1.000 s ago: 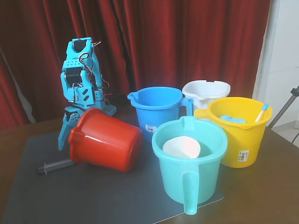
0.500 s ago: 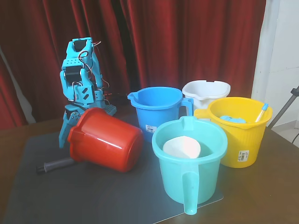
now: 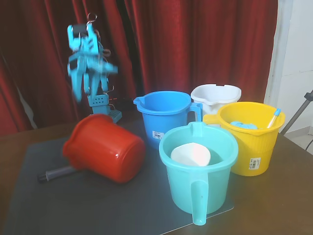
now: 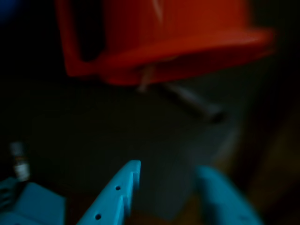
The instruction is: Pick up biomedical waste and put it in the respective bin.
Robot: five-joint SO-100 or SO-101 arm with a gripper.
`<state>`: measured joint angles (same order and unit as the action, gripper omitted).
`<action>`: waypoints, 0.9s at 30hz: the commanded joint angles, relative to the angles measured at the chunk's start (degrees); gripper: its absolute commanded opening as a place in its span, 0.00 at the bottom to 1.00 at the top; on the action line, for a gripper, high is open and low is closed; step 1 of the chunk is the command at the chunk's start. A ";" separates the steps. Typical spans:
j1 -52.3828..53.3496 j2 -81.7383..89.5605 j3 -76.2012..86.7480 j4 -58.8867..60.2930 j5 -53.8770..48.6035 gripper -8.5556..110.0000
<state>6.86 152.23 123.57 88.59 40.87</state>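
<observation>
The red bucket (image 3: 103,149) is seen lying on its side on the dark mat (image 3: 98,205), near the left edge of the desk (image 3: 293,166), with its mouth turned to the left of the fixed view. A grey syringe-like stick (image 3: 57,173) lies at its rim and points to the left edge. The arm (image 3: 88,68) is raised high and blurred above the far left part of the desk.

In the wrist view the gripper (image 4: 171,187) is found released, with a clear gap between its two blue fingers and nothing held. A small pale vial (image 4: 18,161) with a dark cap can be made out at the left edge of this view, just beside the blue arm base; in the fixed view it cannot be found. This is judged to be the waste to be picked.

The step in hand is judged to be the arm's withdrawal up from the red bucket. To pick the vial well, the gripper should be brought over the vial with the fingers kept wide, lowered slowly, and closed across its body, not its cap. Because the bucket is tipped over, a drop from above may miss; the vial may have to be put into the open mouth from the side.
</observation>
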 commanded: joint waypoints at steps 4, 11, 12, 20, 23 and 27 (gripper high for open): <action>0.00 26.81 2.72 6.50 -12.39 0.07; 0.00 26.37 2.90 8.96 -18.72 0.07; -0.35 25.93 3.25 8.61 -18.81 0.07; -0.70 25.84 10.90 4.31 -26.19 0.07; -0.70 25.84 16.88 0.26 -34.10 0.07; -0.79 25.84 25.58 -4.31 -35.68 0.07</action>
<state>6.59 179.21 147.39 86.75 5.89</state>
